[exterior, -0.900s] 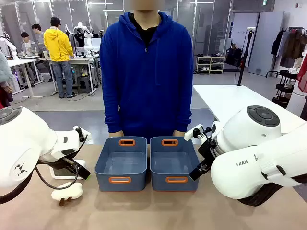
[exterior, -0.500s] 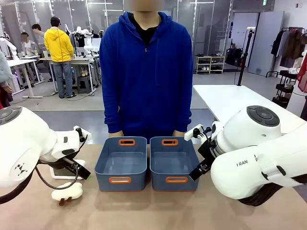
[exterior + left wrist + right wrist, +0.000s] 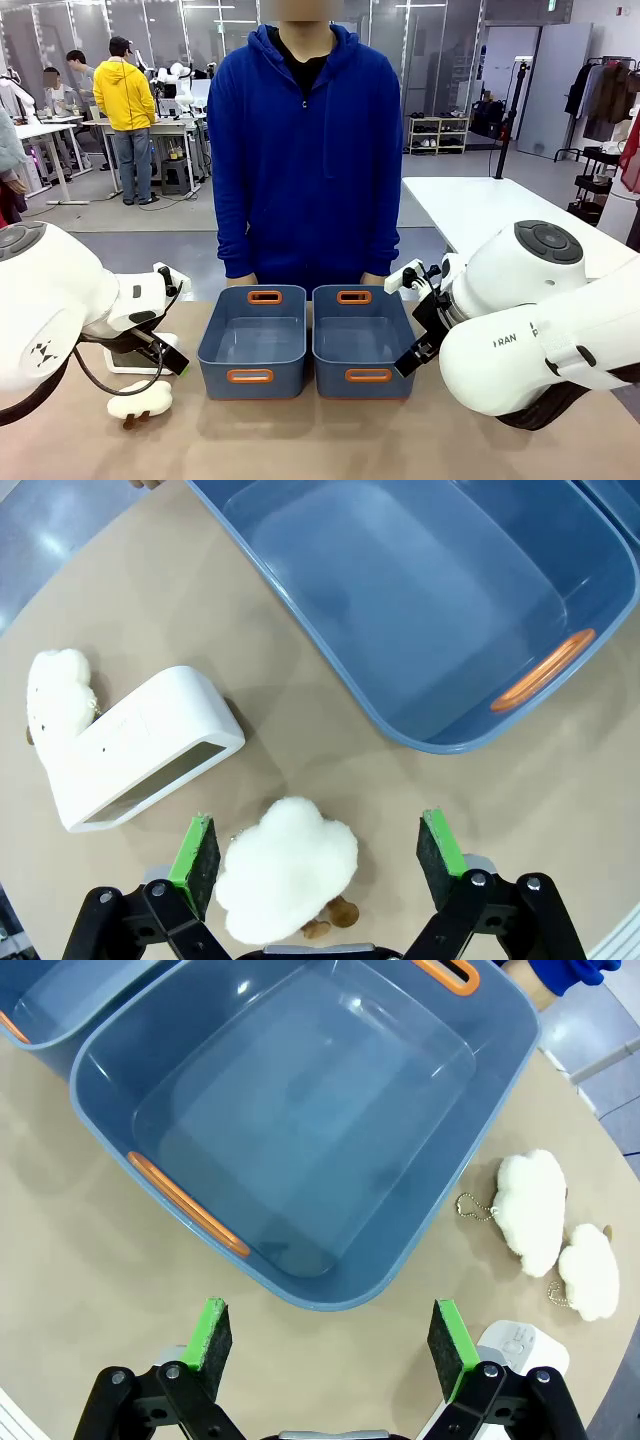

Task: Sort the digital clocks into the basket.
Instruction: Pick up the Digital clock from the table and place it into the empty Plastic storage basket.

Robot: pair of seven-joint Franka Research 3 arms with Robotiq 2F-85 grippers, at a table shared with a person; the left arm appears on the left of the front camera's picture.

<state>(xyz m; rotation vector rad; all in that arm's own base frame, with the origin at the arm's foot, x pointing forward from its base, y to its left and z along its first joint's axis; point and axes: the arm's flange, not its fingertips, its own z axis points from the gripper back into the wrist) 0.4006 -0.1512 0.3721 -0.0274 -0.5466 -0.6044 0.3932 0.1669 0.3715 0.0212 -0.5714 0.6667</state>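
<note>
The left tool (image 3: 320, 848) hangs over the counter (image 3: 300, 770) with its green pads (image 3: 200, 852) wide apart and gripping nothing. A cream cloud plush (image 3: 287, 868) lies on the counter below, between the pads. Just past it the first digital clock (image 3: 140, 745) lies on the counter near the left basket (image 3: 400, 600) but outside it, and a second cloud plush (image 3: 58, 695) touches the clock's far end. The right tool (image 3: 330, 1338) also stands apart and empty, above the counter at the near rim of the right basket (image 3: 300, 1100). The second digital clock (image 3: 515, 1345) shows partly beside one of this tool's fingers, on the counter outside that basket, near two further cloud plushes (image 3: 530, 1210). The baskets stand side by side between the arms, and a person in a blue hoodie (image 3: 305, 150) stands behind them.
</note>
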